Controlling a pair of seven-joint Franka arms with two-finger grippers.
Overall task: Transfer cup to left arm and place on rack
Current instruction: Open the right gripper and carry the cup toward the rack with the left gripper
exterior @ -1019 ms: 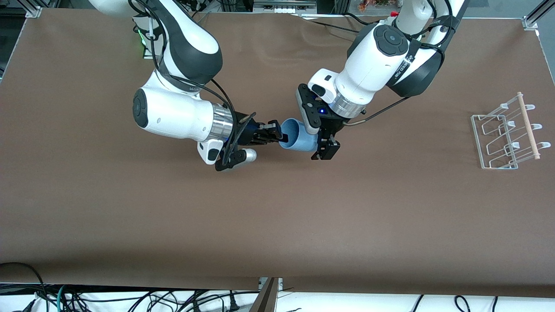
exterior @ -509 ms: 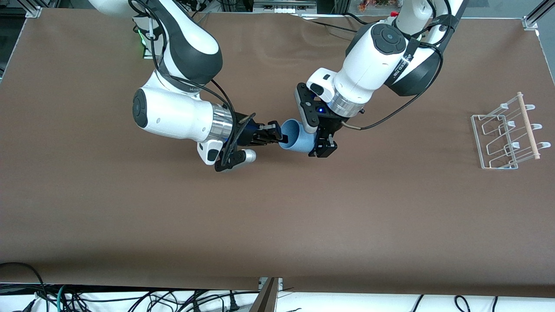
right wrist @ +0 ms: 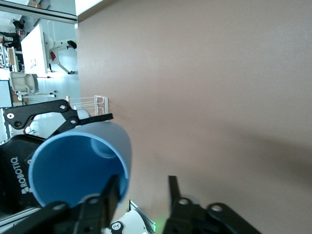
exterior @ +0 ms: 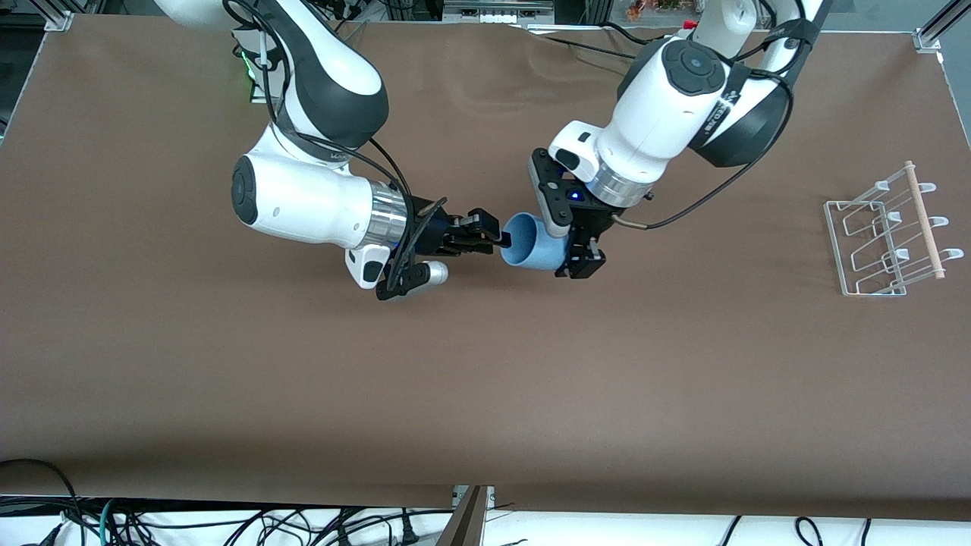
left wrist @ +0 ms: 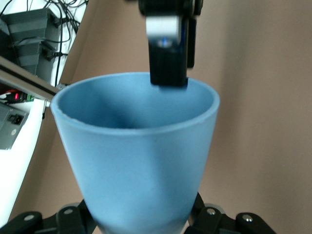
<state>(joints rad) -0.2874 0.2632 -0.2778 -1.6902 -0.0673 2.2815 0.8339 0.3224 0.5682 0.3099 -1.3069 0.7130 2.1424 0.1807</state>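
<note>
Fingers on the left gripper [exterior: 570, 250] are clamped around the base end of the cup [exterior: 531, 243], which you can see lying on its side in the air over the middle of the table [exterior: 485, 394], its mouth turned toward the right arm [exterior: 303, 197]. Your left arm [exterior: 667, 98] reaches in from its end of the table. The right gripper [exterior: 497, 235] sits at the cup's rim with its fingers [right wrist: 109, 192] spread apart, one inside the mouth and one outside; from the right wrist view they look loose on the wall rather than pinching it, though contact is hard to rule out.

You are at the handover itself, and I judge the cup now hangs from the left gripper alone. Next, draw the right gripper straight back out of the mouth so its inner finger does not drag the rim, then let that arm wait. After that, carry the cup over to the rack [exterior: 887, 235], which stands well apart toward the left arm's end of the table, and turn it mouth down to settle over one of the looped pegs
</note>
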